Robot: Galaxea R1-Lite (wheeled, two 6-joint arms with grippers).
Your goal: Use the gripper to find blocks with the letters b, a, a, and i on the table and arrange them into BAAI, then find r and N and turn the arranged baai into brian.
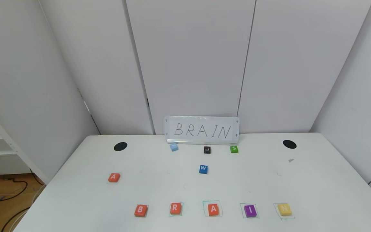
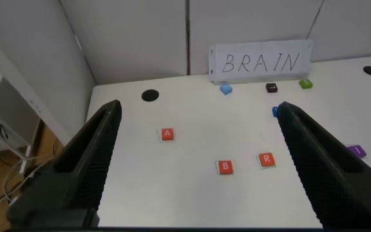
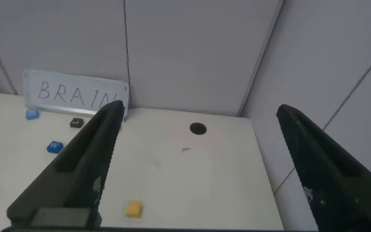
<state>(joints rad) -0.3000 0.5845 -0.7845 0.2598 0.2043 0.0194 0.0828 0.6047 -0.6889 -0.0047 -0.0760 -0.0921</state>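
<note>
On the white table point(image 1: 317, 187), a front row reads orange B point(image 1: 140, 210), orange-red R point(image 1: 175, 208), orange A point(image 1: 213, 209), purple I point(image 1: 250, 210), pale yellow N point(image 1: 284, 209). The second orange A point(image 1: 114, 177) lies alone farther back on the left. Neither gripper shows in the head view. My left gripper point(image 2: 198, 108) is open and empty, high above the table's left part, over A point(image 2: 167, 134), B point(image 2: 225, 167) and R point(image 2: 266, 160). My right gripper point(image 3: 199, 109) is open and empty, high above the right part, with N point(image 3: 133, 208) below it.
A white sign reading BRAIN point(image 1: 202, 130) stands at the table's back edge. In front of it lie a light blue block point(image 1: 174, 147), a black L block point(image 1: 207, 149) and a green S block point(image 1: 234, 149). A blue W block point(image 1: 203, 169) lies mid-table. Two black spots point(image 1: 120, 146) point(image 1: 289, 144) mark the back.
</note>
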